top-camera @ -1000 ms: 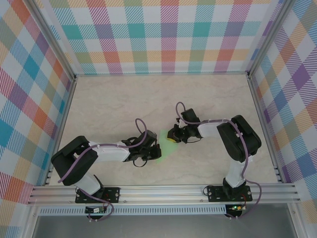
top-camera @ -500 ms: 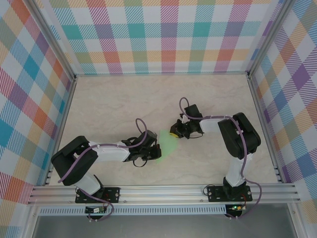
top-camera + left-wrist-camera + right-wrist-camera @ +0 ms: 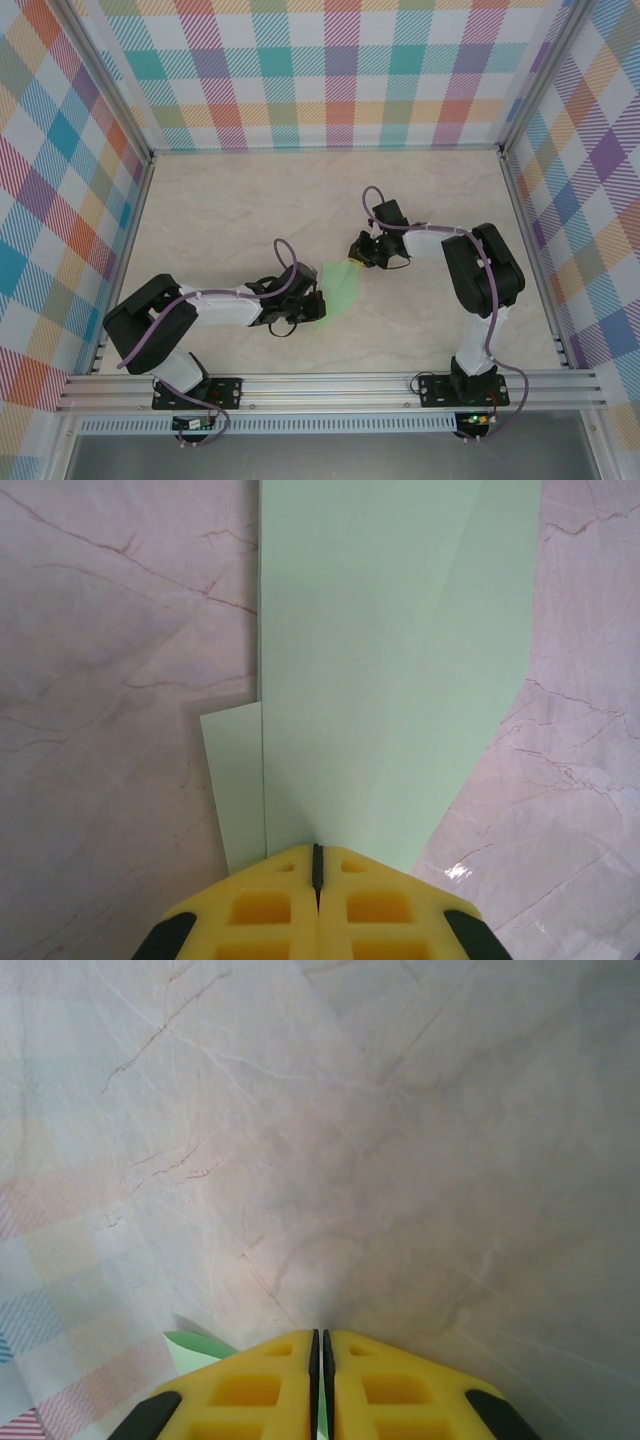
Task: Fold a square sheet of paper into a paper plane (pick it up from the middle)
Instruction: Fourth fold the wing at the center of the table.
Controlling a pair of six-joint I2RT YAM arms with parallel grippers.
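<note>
Though elbows wide, left pincer (image 3: 317, 855) and right pincer (image 3: 320, 1340) tight on paper plane (image 3: 390, 660).

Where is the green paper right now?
In the top view the folded green paper is mid-table, between the left gripper at its near end and the right gripper at its far end.

**Marble-veined table, one green sheet near its middle**

You are looking at a pale table (image 3: 220, 210) with a marble pattern of thin reddish-brown veins. An aluminium rail (image 3: 330, 385) runs along its near edge. The only loose thing on it is the square sheet of paper (image 3: 338, 290), mint green and folded into overlapping layers, just right of the middle. You cannot tell whether it lies flat or is partly raised off the surface.
</note>
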